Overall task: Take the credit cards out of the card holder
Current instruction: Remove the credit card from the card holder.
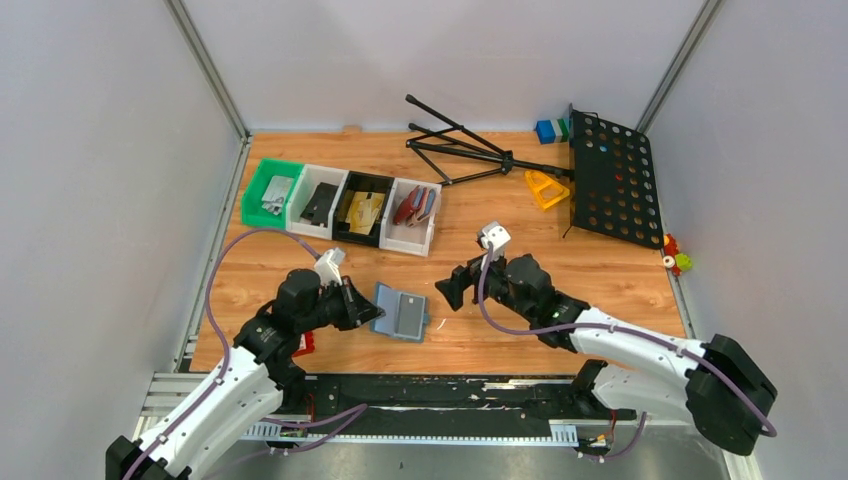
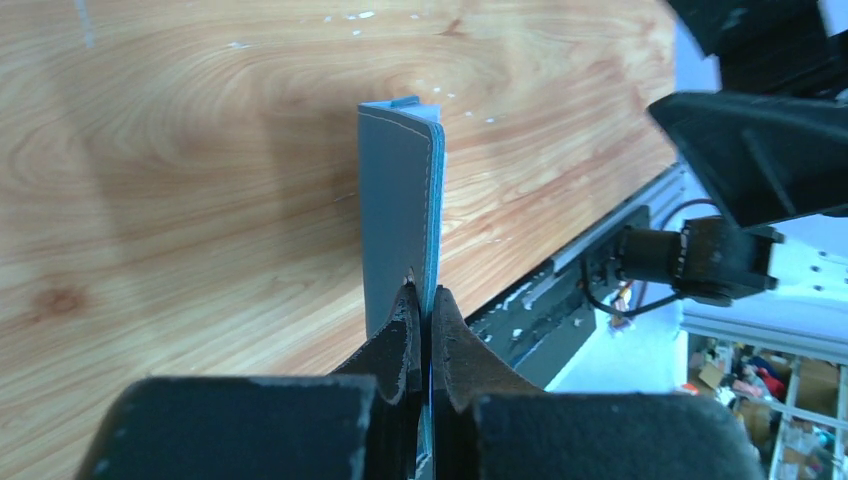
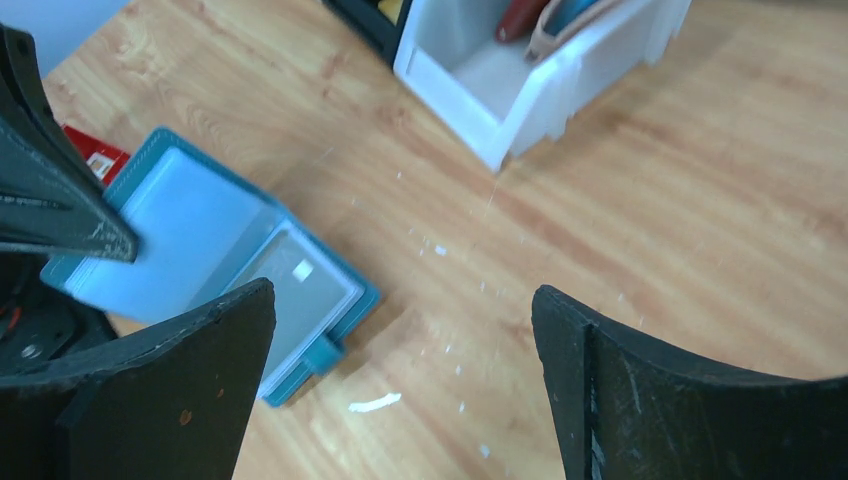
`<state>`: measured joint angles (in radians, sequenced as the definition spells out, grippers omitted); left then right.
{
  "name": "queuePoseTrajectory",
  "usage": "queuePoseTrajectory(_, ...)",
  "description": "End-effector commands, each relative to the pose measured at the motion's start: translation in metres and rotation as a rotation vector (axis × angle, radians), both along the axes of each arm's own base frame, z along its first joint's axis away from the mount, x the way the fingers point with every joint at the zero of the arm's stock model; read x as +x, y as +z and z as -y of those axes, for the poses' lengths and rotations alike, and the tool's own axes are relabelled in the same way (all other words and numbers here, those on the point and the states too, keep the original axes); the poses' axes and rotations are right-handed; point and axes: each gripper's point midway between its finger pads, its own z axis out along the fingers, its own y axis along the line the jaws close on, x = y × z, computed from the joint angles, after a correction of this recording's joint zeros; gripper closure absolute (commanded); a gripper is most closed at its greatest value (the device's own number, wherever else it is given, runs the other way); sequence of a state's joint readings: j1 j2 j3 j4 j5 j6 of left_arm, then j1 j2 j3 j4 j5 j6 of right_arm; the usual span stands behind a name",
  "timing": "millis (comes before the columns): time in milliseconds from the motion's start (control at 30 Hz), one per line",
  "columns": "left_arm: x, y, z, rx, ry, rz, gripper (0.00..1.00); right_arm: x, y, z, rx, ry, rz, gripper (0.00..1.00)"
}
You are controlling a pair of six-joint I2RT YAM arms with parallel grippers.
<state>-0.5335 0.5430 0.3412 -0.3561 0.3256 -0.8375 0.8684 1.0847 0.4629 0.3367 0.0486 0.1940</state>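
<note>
Left gripper (image 2: 428,300) is clamped on the left flap edge of the card holder (image 1: 402,312); I judge this holds it open above the desk (image 1: 620,265). Right gripper (image 1: 452,285) hangs spread just beside it, facing the grey credit card (image 3: 300,285) slotted in the near half.

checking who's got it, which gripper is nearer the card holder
Left. The left gripper is shut on one edge of the card holder, touching it. The right gripper hangs open on the holder's other side, apart from it.
</note>
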Motion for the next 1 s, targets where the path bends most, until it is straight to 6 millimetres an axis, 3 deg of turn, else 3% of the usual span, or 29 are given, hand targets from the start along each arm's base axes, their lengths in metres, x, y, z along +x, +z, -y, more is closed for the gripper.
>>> queuePoseTrajectory(0,0.006,0.052,0.021,-0.163,-0.061,0.117,1.00,-0.028,-0.016,0.013,0.055,-0.033,-0.217,0.00)
queuePoseTrajectory(167,0.003,0.063,0.028,-0.233,-0.095,0.135,1.00,-0.051,-0.032,0.034,0.151,-0.077,-0.321,0.00)
queuePoseTrajectory(433,0.001,0.081,0.040,-0.374,-0.132,0.175,1.00,-0.087,-0.029,0.032,0.261,0.043,-0.416,0.00)
queuePoseTrajectory(600,-0.002,0.087,0.044,-0.447,-0.147,0.173,1.00,-0.096,-0.029,0.026,0.374,0.096,-0.546,0.00)
queuePoseTrajectory(967,-0.006,0.091,0.046,-0.500,-0.165,0.169,1.00,-0.098,-0.011,0.021,0.466,0.154,-0.564,0.00)
